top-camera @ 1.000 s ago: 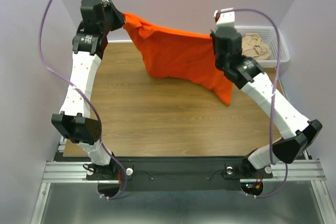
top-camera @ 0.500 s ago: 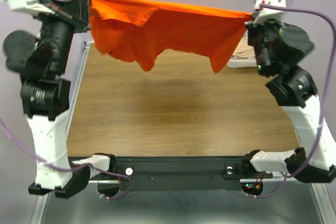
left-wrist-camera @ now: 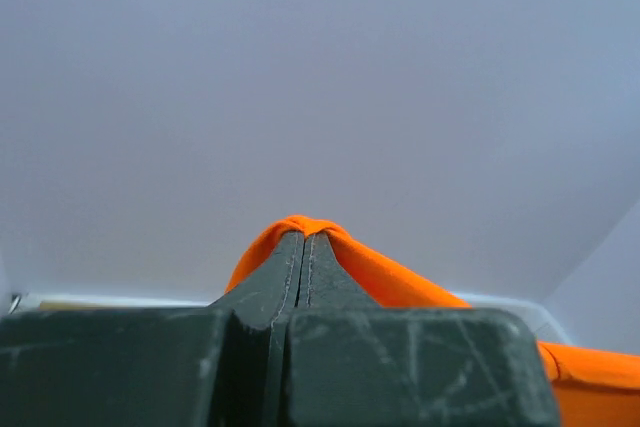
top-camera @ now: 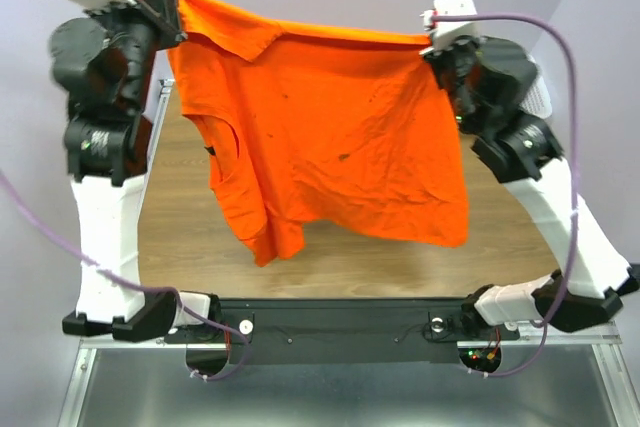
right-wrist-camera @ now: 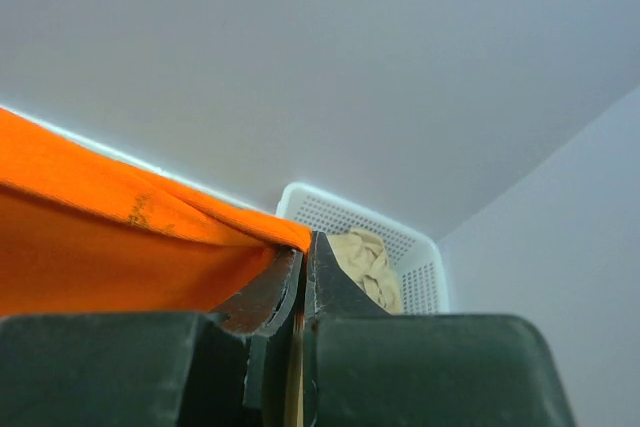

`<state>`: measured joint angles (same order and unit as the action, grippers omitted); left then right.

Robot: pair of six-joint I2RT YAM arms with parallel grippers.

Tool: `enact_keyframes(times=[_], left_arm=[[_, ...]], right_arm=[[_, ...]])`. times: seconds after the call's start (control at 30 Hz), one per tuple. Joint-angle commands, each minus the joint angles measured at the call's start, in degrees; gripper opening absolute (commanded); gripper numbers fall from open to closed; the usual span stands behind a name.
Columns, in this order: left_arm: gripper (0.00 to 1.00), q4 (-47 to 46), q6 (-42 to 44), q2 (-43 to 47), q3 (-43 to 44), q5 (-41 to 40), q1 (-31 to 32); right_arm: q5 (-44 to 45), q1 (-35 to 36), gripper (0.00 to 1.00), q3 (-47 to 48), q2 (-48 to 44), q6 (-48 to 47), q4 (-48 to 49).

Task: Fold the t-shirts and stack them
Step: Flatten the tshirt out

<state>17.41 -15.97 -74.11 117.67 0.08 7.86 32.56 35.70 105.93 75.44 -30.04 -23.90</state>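
Note:
The orange t-shirt [top-camera: 340, 137] hangs spread out high above the table, held by its top corners. My left gripper [top-camera: 170, 2] is shut on its left corner; in the left wrist view the cloth [left-wrist-camera: 390, 282] wraps over the closed tips of that gripper [left-wrist-camera: 305, 237]. My right gripper [top-camera: 432, 42] is shut on its right corner; in the right wrist view the orange cloth [right-wrist-camera: 120, 237] runs left from that gripper [right-wrist-camera: 303, 242]. The beige t-shirt [right-wrist-camera: 370, 262] lies crumpled in the white basket [right-wrist-camera: 340, 212].
The wooden table [top-camera: 520, 237] lies below the hanging shirt. A sliver of the white basket [top-camera: 545, 102] shows at the far right behind the right arm. Purple-grey walls enclose the back and sides.
Both arms have lifted and pulled apart. The orange shirt went from bunched between them to hanging open, its lower edge now much lower in the view.

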Motion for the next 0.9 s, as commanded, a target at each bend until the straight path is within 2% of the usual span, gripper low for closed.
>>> enact_keyframes(times=[0.0,0.17,0.27,0.37,0.4,0.53,0.6,0.7,0.83,0.87], left_arm=[[0.00,-3.78,3.22,-1.91,-5.92,-2.98,-0.56],[0.00,-7.03,4.10,-7.71,-14.38,-1.84,-1.09],[0.00,-7.04,3.67,-13.66,-13.44,-0.34,-2.66],[0.00,-6.86,2.17,-19.13,-7.21,3.61,-3.64],[0.00,-6.86,1.99,-20.36,-5.01,4.40,-3.73],[0.00,-6.16,-0.20,-25.38,9.47,8.87,-4.08],[0.00,-7.47,-0.91,-25.83,11.70,10.46,-4.17],[0.00,-9.75,-1.00,-22.58,8.73,10.56,-4.25],[0.00,-13.80,-0.99,-16.70,-4.88,9.42,-4.52],[0.00,-14.24,-1.43,-13.99,-7.86,9.15,-4.52]], right_arm=[[1.63,-0.28,0.02,-1.33,2.34,-2.74,1.40],[0.06,-2.56,0.01,-6.61,7.52,-3.36,3.07],[-1.70,-6.51,0.01,-6.44,12.26,-2.30,5.52],[-2.58,-9.86,0.01,-3.37,16.92,-1.42,7.99],[-2.59,-10.39,0.01,0.29,17.98,-1.42,8.25],[-1.71,-11.44,0.01,9.63,22.64,-4.22,9.48],[-1.36,-11.53,0.01,12.01,23.52,-5.89,10.10],[-2.41,-11.45,0.01,12.20,22.13,-6.87,10.63],[-3.90,-11.45,0.01,4.48,17.73,-7.49,11.16],[-4.34,-11.45,0.01,0.11,15.72,-7.40,11.07]])
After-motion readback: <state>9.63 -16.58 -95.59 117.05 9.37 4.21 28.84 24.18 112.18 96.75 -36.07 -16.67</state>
